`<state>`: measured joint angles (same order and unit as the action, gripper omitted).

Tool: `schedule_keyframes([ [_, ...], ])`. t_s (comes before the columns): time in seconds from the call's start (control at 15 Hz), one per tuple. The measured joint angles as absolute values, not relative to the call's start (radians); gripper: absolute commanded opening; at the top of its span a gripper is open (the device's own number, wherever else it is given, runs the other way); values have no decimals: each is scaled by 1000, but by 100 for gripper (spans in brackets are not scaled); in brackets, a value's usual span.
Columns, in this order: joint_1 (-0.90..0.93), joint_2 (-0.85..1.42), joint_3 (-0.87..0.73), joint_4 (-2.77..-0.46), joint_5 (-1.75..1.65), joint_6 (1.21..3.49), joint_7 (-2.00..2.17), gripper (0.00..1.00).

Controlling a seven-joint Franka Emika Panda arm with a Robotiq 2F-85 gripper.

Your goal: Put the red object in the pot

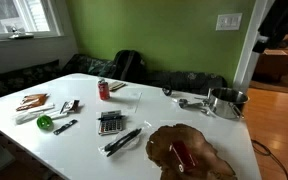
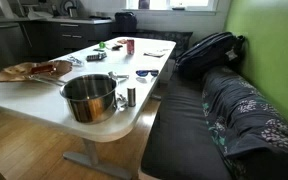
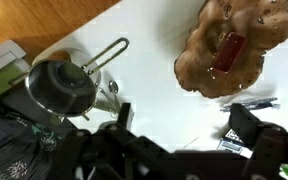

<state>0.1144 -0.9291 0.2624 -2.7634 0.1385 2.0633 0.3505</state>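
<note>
The red object (image 3: 227, 52) lies on a brown wooden dish (image 3: 259, 30), roughly at its middle, and nothing grips it; in an exterior view the dish (image 1: 209, 160) sits against one edge of the white table (image 1: 84, 140), with the red object (image 1: 184, 155) showing dark and glossy on it; the pot (image 1: 226, 101) stands near a corner of the table, apart from the dish, with bare white surface between them; a small metal utensil (image 1: 189, 101) lies just beside the pot, toward the middle of the table; in an exterior view the pot (image 2: 89, 97) sits at the rounded corner nearest the camera and looks empty, while the dish (image 2: 24, 72) lies along the adjoining edge; in the wrist view the pot (image 3: 59, 85) has its long handle pointing toward the dish; the gripper (image 3: 179, 112) hangs above the table between pot and dish, its jaws spread wide with nothing between them; a red can (image 1: 103, 89) stands upright toward the far edge, and a calculator (image 1: 110, 123) lies near the table's middle.
</note>
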Motion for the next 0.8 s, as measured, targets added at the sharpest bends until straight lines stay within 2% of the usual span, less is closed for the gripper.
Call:
schedule_keyframes([
  [0.6, 113, -913, 261, -2786, 139, 2063, 350, 100],
  [0.8, 111, -823, 243, -2752, 165, 2081, 327, 100],
])
